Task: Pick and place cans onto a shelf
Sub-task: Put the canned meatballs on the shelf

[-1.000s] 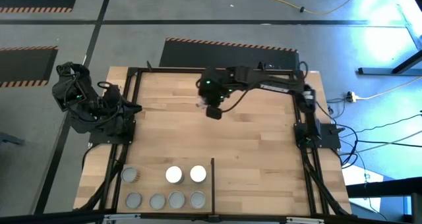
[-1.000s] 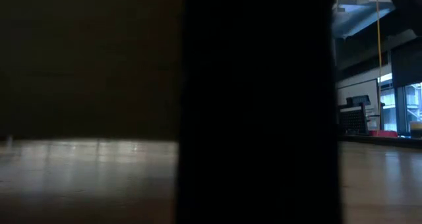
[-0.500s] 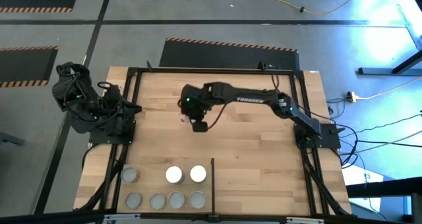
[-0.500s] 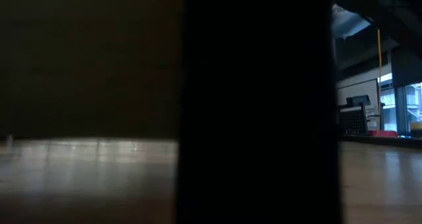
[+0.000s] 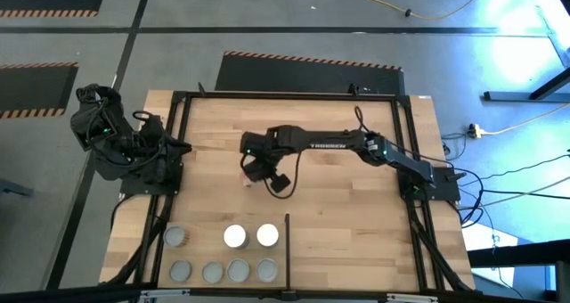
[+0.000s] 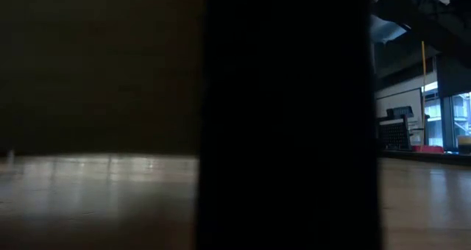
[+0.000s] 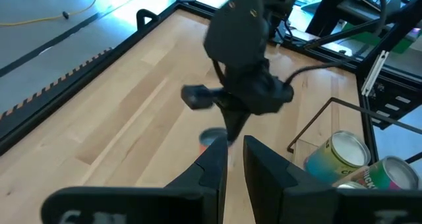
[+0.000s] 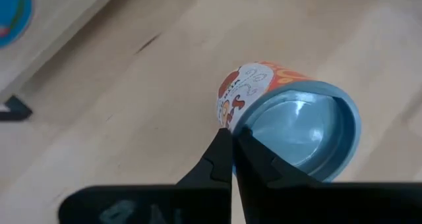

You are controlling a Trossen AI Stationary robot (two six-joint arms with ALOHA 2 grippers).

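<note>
- The right gripper (image 5: 254, 176) hung mid-table, fingers (image 8: 221, 159) pressed together, empty, above a can (image 8: 290, 122).
- The left gripper (image 7: 235, 159), narrowly parted, waited by the table's edge.
- A dark post (image 6: 287, 118) blocked the low view.
- Other cans (image 5: 234, 236) stood on the shelf (image 5: 287, 249).

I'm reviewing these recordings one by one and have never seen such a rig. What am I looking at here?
Two dark robot arms work at a wooden table. The high picture looks straight down on it. The low one sits at table height, mostly blocked by something dark. Each wrist picture looks past that arm's own claw. The left arm waits folded at the table's edge, its left claw slightly parted and empty. The right arm reaches to mid-table. Its right claw is shut and grips nothing, just short of an orange-labelled can. Seven more cans stand on the shelf.
</note>
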